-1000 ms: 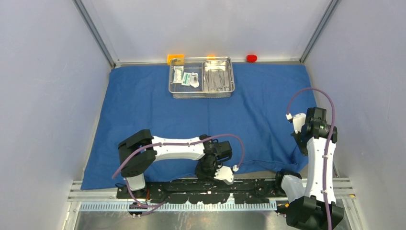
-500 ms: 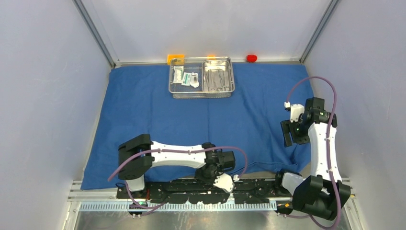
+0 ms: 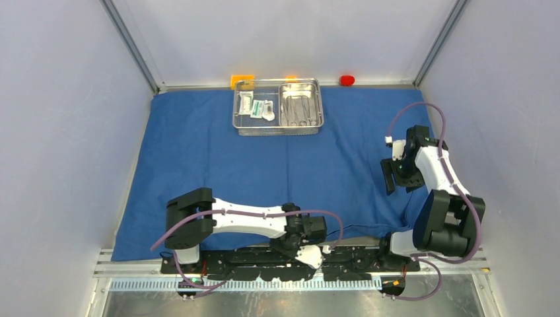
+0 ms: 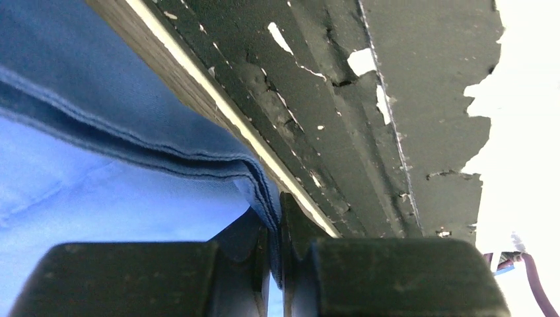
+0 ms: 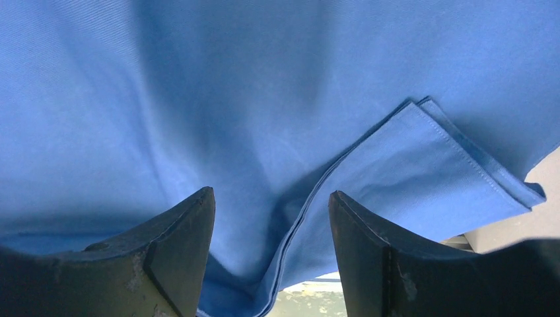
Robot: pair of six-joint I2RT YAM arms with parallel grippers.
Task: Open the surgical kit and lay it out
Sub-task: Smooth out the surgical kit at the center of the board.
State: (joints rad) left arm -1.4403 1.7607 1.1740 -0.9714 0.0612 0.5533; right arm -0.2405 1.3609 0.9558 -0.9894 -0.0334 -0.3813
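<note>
Left jaws are clamped shut on the hem of the blue cloth (image 4: 132, 119), the doubled edge running straight into the pinch at bottom centre of the left wrist view, with the dark chipped table (image 4: 370, 132) edge slanting across the upper right. Right jaws stand wide open with nothing between them, hanging just over a folded-back corner of the cloth (image 5: 455, 165) at right of centre in the right wrist view. That is the change: a second ago the right jaws were closed, now they've let go, and the right arm (image 3: 432, 168) has swung up and left from the far right side to sit over the cloth's right part. The left arm (image 3: 251, 221) keeps its pinch near the bottom edge of the overhead frame, so I read it as holding the near hem taut. A crease still shows near the bottom right of the cloth. In my judgement the unwrapping is nearly done and the right side needs a fresh grab to flatten that corner. The wire-mesh basket (image 3: 278, 127) hasn't shifted, top centre on the cloth, steel tray (image 3: 319, 104) with instruments (image 3: 297, 109) in its right half, white packets (image 3: 257, 106) in its left. None laid out yet. Red block (image 3: 347, 80) and orange blocks (image 3: 242, 80) lie behind the cloth's far edge.
</note>
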